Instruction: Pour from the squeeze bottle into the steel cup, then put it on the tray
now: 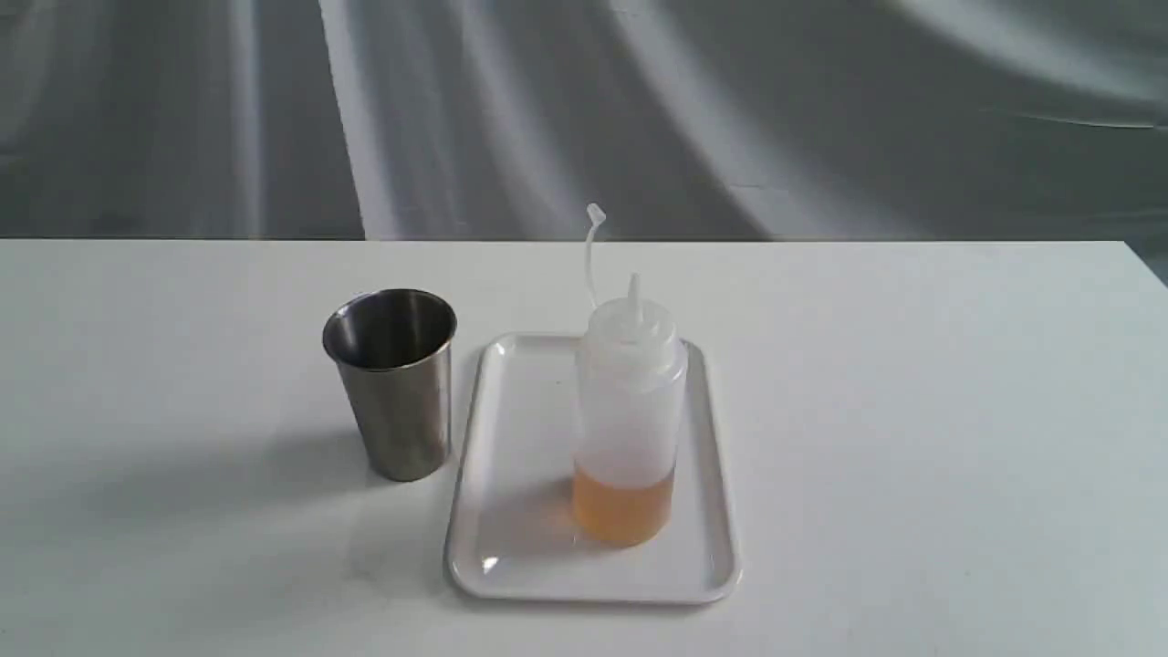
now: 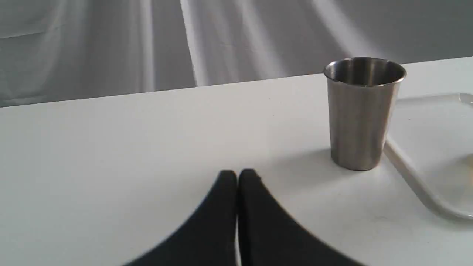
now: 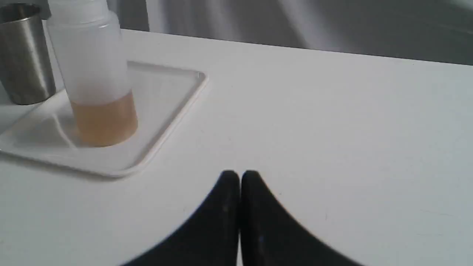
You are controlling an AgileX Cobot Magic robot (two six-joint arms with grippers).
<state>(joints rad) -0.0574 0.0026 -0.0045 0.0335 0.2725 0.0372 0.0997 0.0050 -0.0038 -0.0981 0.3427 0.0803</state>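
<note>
A grey draped backdrop (image 1: 584,109) hangs behind the white worktop (image 1: 912,411) in the exterior view I am watching from my remote station. The squeeze bottle (image 1: 630,411) stands upright on the tray (image 1: 511,438), toward the tray's right side, with amber liquid filling its lowest part and its thin cap strap (image 1: 591,246) curling up behind the nozzle. The steel cup (image 1: 392,383) stands upright on the worktop just beside the tray's left rim; I cannot tell whether the two touch.

In the left wrist view, the left gripper (image 2: 237,175) hovers over bare worktop, its black fingers (image 2: 221,199) pressed together and holding nothing. The steel cup (image 2: 360,118) stands apart from them, beside the tray's (image 2: 414,181) rounded corner.

In the right wrist view, the right gripper (image 3: 240,176) hangs over bare worktop, its fingers (image 3: 221,207) likewise pressed together and empty. The squeeze bottle (image 3: 96,74) stands on the tray (image 3: 166,111) well apart from them, and the steel cup (image 3: 24,55) shows at the picture's edge behind the bottle, off the tray.
</note>
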